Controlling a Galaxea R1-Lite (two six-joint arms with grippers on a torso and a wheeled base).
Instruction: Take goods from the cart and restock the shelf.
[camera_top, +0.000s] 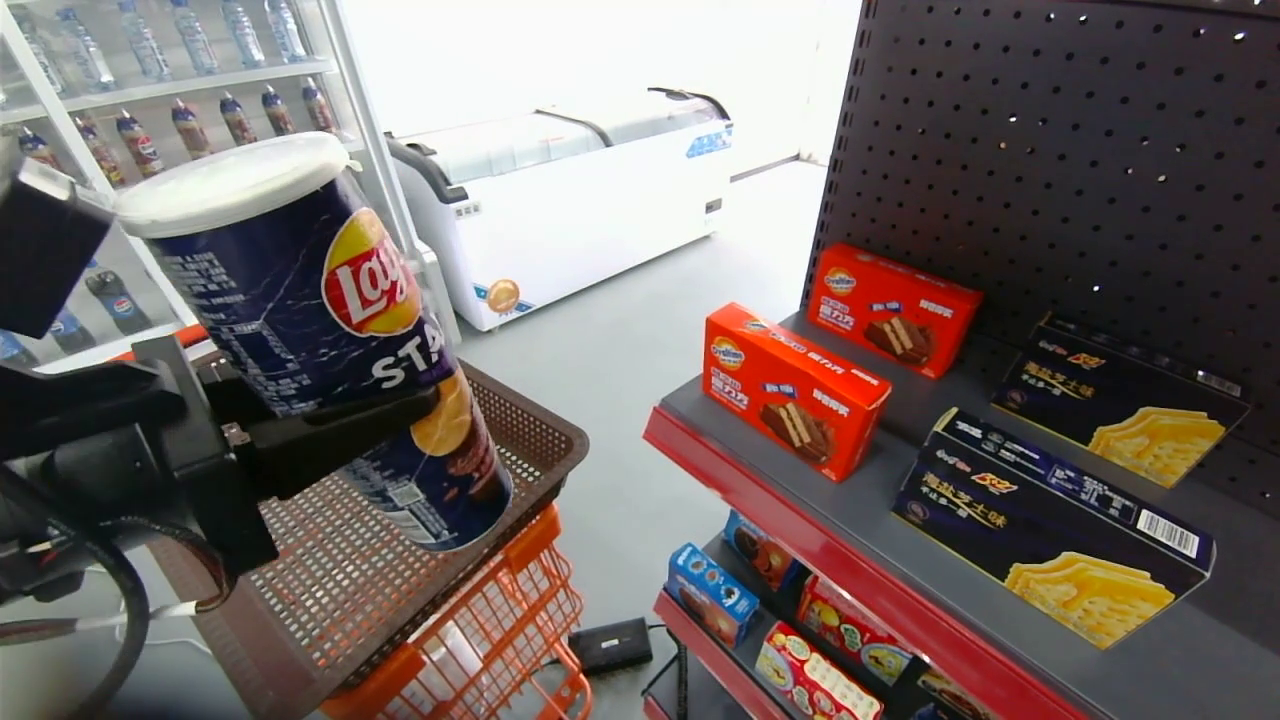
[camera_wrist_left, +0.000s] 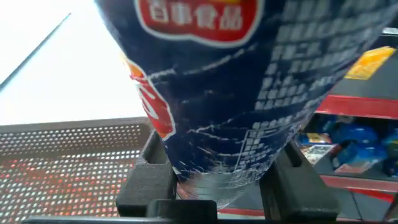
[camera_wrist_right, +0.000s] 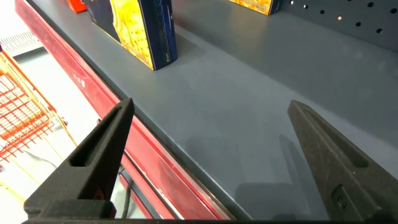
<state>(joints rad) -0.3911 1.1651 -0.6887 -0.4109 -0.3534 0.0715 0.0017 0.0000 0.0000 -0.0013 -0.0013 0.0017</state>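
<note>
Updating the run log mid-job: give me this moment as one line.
left gripper: shut on chip can, above cart basket | right gripper: open, over grey shelf | can not yet shelved

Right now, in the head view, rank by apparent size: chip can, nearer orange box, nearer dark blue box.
1. chip can, though nearness to the camera enlarges it.
2. nearer dark blue box.
3. nearer orange box.

Grey shelf (camera_top: 903, 437), red front edge: two orange boxes (camera_top: 795, 390), two dark blue boxes (camera_top: 1050, 520).
</note>
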